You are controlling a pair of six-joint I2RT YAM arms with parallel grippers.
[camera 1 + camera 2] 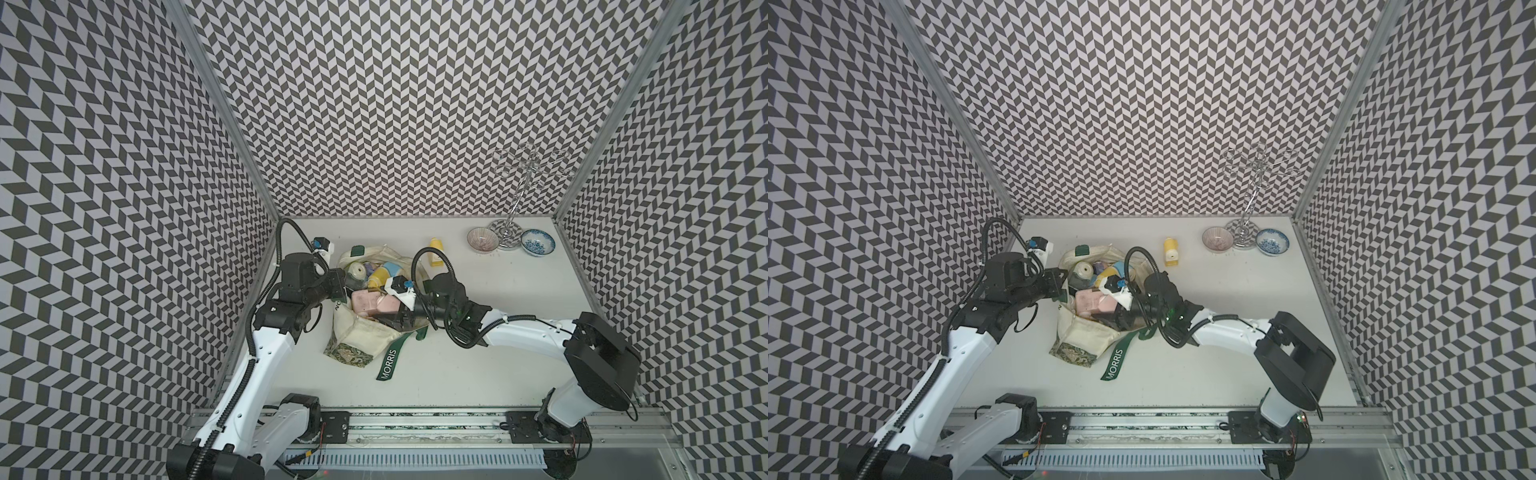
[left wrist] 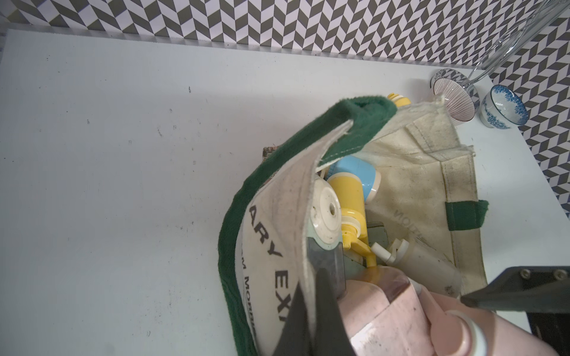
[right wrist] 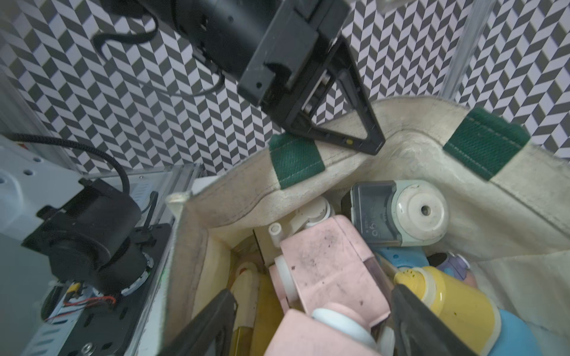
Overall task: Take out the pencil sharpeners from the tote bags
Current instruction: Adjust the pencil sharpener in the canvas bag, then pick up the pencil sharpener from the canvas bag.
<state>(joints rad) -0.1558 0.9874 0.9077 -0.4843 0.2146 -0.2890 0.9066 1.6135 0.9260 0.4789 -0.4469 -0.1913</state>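
Right wrist view: the cream tote bag (image 3: 416, 148) gapes, packed with pencil sharpeners (image 3: 416, 215) (pink, yellow, blue, beige). The right gripper (image 3: 311, 305) has its jaws apart astride a pink sharpener (image 3: 327, 265). The left gripper (image 3: 374, 148) pinches the bag's rim. Both top views show one yellow sharpener (image 1: 435, 251) outside on the table (image 1: 457, 353), near two bowls (image 1: 482, 240).

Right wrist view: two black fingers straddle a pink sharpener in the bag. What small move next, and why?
Probably close the right gripper on the pink sharpener: its jaws stand open astride it, while the left gripper pinches the rim of the tote bag, holding it open.
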